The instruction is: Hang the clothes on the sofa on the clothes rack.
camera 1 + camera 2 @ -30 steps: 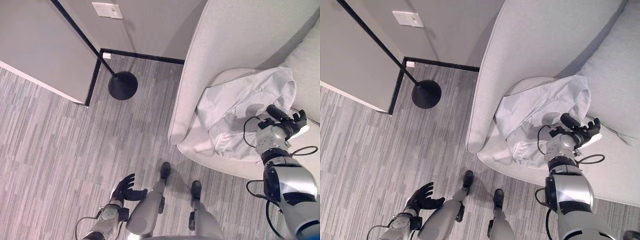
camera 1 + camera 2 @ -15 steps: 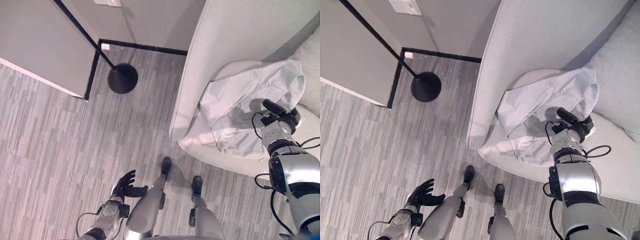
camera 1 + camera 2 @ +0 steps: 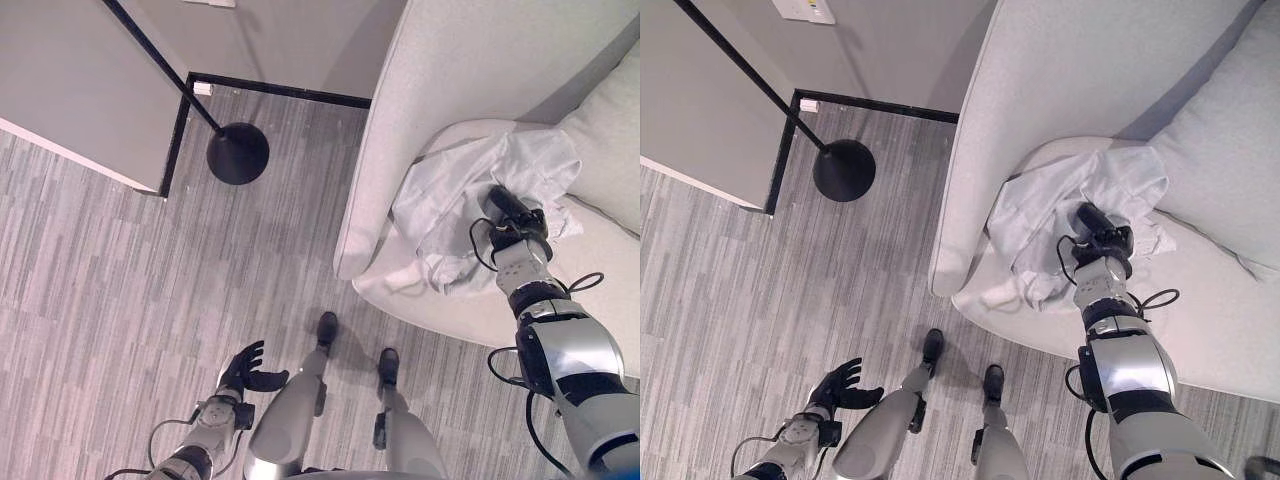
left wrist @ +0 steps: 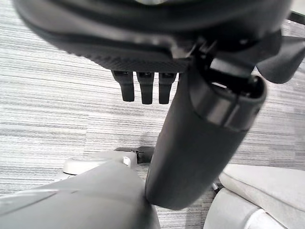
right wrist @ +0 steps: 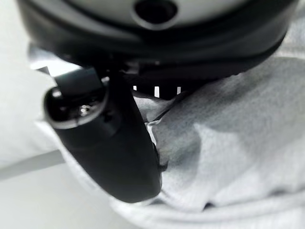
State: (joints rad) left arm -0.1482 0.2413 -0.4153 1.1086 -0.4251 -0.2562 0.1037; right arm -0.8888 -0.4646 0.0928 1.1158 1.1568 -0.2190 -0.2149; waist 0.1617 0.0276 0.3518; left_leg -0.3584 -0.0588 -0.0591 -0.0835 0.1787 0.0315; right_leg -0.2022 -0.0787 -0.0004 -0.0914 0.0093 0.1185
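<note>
A pale grey shirt (image 3: 440, 200) lies crumpled on the seat of the light sofa (image 3: 470, 60), beside its armrest. My right hand (image 3: 512, 222) rests on the middle of the shirt, and the cloth is bunched up around it. Its thumb (image 5: 114, 143) presses into the fabric (image 5: 228, 143) and its fingers curl into the folds. My left hand (image 3: 245, 368) hangs low over the floor at the lower left, with its fingers (image 4: 144, 88) straight and nothing in it. A black pole on a round black base (image 3: 238, 153) stands on the floor to the left of the sofa.
A grey wall corner with a black skirting line (image 3: 280, 92) runs behind the pole. A large cushion (image 3: 610, 140) fills the sofa's right side. Striped grey flooring (image 3: 120, 290) lies open to the left of the sofa.
My right hand has moved left onto the middle of the shirt and closed on it. The shirt, spread out before, is now gathered into a bunch. The camera has shifted slightly.
</note>
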